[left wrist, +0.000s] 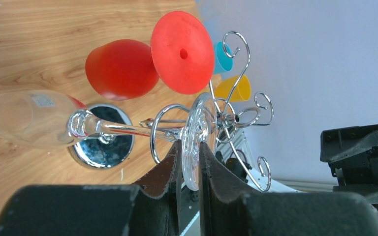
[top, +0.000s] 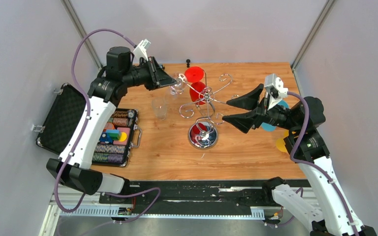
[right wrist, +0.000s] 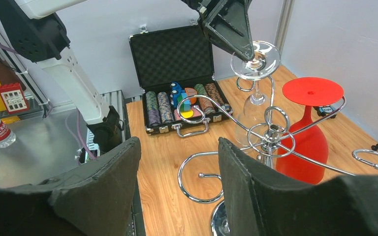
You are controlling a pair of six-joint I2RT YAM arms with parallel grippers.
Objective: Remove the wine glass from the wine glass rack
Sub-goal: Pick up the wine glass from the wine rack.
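while the wine glass rack (top: pixel 203 136) stands upright at the middle of the wooden surface (top: pixel 167 157), the left gripper (left wrist: pixel 191 147) is clenched on the round foot of the clear wine glass (left wrist: pixel 123 129), which hangs bowl-down with its stem in one of the curled hook arms on the rack's far left side. a red glass (top: pixel 195 74) hangs just beside it. the right gripper (top: pixel 228 110) hovers near the rack's right side, jaws spread, grasping nothing.
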